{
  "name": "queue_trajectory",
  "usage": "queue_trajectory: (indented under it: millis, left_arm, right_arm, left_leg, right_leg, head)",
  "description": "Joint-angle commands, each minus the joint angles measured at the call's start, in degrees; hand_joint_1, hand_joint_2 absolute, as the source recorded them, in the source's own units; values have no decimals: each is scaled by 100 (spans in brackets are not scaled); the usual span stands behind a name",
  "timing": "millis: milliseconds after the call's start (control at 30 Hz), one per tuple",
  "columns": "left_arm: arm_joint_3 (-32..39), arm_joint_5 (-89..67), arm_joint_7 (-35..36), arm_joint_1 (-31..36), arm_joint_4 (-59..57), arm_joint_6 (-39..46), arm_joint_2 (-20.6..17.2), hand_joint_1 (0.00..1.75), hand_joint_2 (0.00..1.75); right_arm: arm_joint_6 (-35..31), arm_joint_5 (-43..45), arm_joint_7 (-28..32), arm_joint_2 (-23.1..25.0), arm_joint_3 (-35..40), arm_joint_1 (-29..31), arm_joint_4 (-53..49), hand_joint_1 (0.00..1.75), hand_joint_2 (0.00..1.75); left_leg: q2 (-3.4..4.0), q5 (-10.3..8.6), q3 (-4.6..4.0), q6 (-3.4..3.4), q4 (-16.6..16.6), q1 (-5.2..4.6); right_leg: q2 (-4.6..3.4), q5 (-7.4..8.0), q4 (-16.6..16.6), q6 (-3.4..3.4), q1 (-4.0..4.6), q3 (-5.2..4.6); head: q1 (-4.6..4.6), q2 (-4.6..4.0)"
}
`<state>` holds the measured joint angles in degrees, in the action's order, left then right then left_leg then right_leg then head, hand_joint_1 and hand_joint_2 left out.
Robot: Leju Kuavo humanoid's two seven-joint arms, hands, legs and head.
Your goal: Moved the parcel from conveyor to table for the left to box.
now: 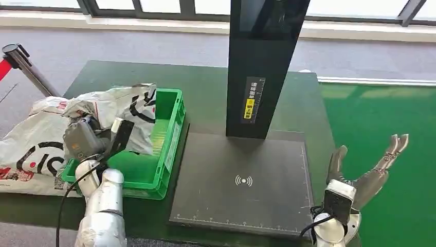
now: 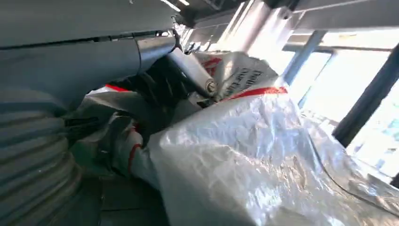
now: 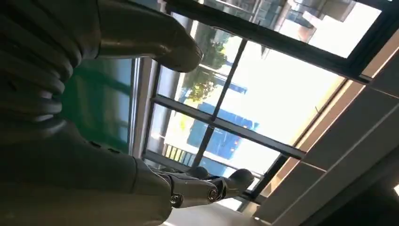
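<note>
Green box [image 1: 169,136] rim under parcel [image 1: 121,105] in left hand [image 1: 85,139] fingers; right hand [image 1: 360,172] fingers wide.

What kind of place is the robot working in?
Probably a parcel-sorting demo station, though I can't be sure. A white plastic mailing parcel sits in a green crate, held by the left hand. Next to it is a dark scanning pad under a black post.

parcel [image 1: 126,105] in box [image 1: 167,154], left of scanner [image 1: 241,180]
</note>
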<state>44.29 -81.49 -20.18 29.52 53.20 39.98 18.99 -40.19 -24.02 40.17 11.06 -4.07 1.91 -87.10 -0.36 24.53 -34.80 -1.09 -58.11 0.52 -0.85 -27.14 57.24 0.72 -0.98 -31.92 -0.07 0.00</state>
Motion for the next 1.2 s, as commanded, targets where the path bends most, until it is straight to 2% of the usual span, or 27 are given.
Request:
queue_trajectory:
  millis: [33,467,500,733,800,967,1033,1067,1100,1133,1167,1200]
  left_arm:
    - [987,-234,79,441,-925,2,-161,0,0]
    - [987,-234,79,441,-925,2,-161,0,0]
    - [855,-186,14,333,-503,2,-15,0,0]
    - [894,-23,-229,258,-162,2,101,0,0]
    - [916,-170,-87,185,-19,2,100,0,0]
    - [1261,144,-676,96,120,2,100,0,0]
    - [1456,531,-1298,121,241,2,101,0,0]
    - [1540,1418,-1982,209,-30,2,101,0,0]
    - [561,2617,-1982,-66,-88,2,101,0,0]
    - [-445,3721,-1982,-370,-101,2,-20,0,0]
    - [-1850,5196,-1982,-754,77,2,-243,0,0]
    - [-2802,6513,-1982,-1038,389,-407,-401,0,0]
  right_arm:
    - [19,37,-17,-103,12,153,211,0,175]
    - [19,37,-17,-103,12,153,211,0,175]
    - [19,74,-17,-126,49,203,269,0,175]
    - [19,84,-17,-145,74,238,341,0,175]
    - [19,86,-17,-177,145,247,321,0,175]
    - [19,-46,-17,-177,-64,450,644,0,175]
    - [19,-1115,-17,52,-1051,893,1426,0,175]
    - [19,-2387,-17,312,-2182,1236,1721,0,175]
    - [19,-3575,-17,540,-3136,1556,1729,0,175]
    - [19,-4306,-17,605,-3795,1823,1813,0,175]
    - [19,-5329,-17,629,-4715,2114,1721,0,175]
    - [19,-6203,-697,483,-4844,2133,1499,0,175]
  left_leg:
    - [-10,-4,5,4,7,-1]
    - [-19,-13,18,0,17,-5]
    - [-25,-10,17,-2,9,-4]
    - [-18,-9,18,-1,11,-3]
    - [-13,-10,21,0,19,-3]
    - [-8,-6,19,-3,15,-2]
    - [-10,-6,21,-3,18,-2]
    - [-12,-7,20,-5,14,0]
    - [-15,-11,21,-2,18,-1]
    - [-34,-11,10,-3,9,-3]
    - [-48,-17,5,-1,12,-9]
    - [-50,-25,7,3,22,-9]
  right_leg:
    - [18,0,-7,-5,1,11]
    - [36,-1,-7,-9,-2,28]
    - [39,-4,0,-6,-1,28]
    - [37,-2,-3,-8,0,29]
    - [35,0,-11,-10,1,31]
    - [26,-1,-6,-9,2,26]
    - [29,-1,-10,-10,2,28]
    - [28,-1,-8,-9,3,27]
    - [33,3,-13,-9,3,31]
    - [50,-6,-1,-8,0,24]
    - [63,-5,-2,-7,-5,20]
    - [71,1,-14,-8,-4,24]
  head:
    - [7,0]
    - [2,0]
    - [2,0]
    - [2,0]
    - [2,0]
    - [2,0]
    - [2,0]
    - [2,0]
    - [2,0]
    - [2,0]
    - [0,0]
    - [0,0]
